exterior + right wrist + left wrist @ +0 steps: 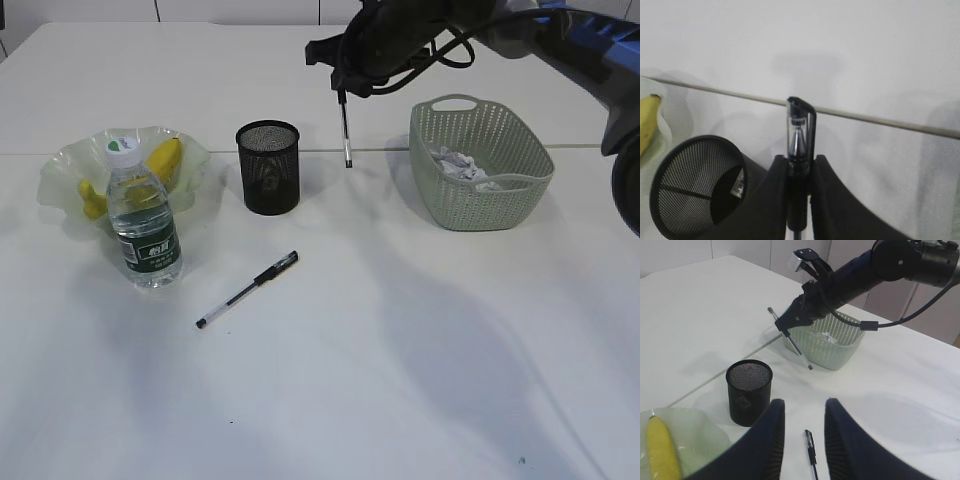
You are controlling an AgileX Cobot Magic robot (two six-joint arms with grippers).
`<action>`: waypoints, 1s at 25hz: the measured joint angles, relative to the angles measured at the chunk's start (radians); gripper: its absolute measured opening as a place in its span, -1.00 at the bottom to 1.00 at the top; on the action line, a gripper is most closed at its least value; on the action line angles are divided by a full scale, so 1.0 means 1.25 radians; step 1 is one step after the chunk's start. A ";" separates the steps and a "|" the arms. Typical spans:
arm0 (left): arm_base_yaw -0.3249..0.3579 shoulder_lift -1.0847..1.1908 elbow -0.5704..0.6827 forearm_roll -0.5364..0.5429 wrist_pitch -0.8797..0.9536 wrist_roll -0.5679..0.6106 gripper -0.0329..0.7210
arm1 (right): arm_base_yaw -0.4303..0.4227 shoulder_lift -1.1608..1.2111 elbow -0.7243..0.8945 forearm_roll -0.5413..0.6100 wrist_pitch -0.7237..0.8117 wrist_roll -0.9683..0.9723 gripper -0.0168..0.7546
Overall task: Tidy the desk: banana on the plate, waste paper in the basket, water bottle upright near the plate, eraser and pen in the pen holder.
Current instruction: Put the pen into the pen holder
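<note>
With your right gripper (343, 92) clamped on the pen (346, 135), centre it over the pen holder (268, 166) before releasing.

light: bright, even | shadows: soft | blur: wrist-view foregrounds

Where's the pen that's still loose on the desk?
In the exterior view, the loose pen lies left of centre, in front of the pen holder, right of the water bottle.
</note>
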 joint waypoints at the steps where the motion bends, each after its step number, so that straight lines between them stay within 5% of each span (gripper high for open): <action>1: 0.000 0.000 0.000 0.000 0.000 0.000 -0.43 | 0.000 0.000 -0.009 0.008 -0.011 -0.008 -0.78; 25: 0.000 0.000 0.000 0.019 0.000 0.000 -0.43 | 0.063 -0.034 -0.055 0.029 -0.159 -0.118 -0.79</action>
